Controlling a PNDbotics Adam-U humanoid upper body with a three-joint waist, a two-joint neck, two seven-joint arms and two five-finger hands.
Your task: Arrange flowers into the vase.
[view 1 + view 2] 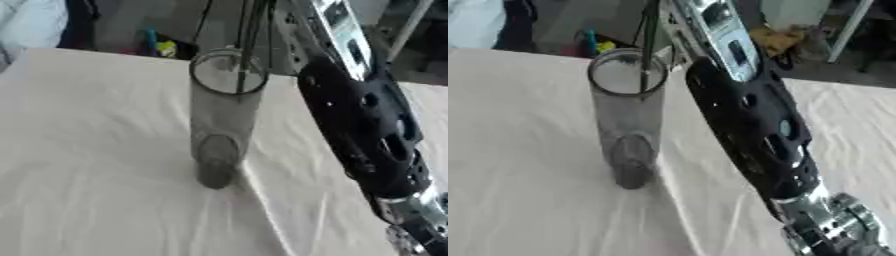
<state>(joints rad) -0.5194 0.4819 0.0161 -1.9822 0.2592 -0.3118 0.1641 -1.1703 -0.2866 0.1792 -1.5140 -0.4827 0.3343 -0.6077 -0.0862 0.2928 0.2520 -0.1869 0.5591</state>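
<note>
Vase (224, 115): one, upright | stems (648, 45): count unclear, inside | hands: unseen, grip untellable

The right arm (750, 135) wears a glossy black shell with oval cut-outs, between silver metal joints.

A clear, grey-tinted glass vase (224, 120) stands on a table (87, 175) draped in plain cream-white cloth. A dark green stem (249, 45) enters its mouth. Just right of the vase, the robot arm (367, 130) is glossy black with silver metal joints.
</note>
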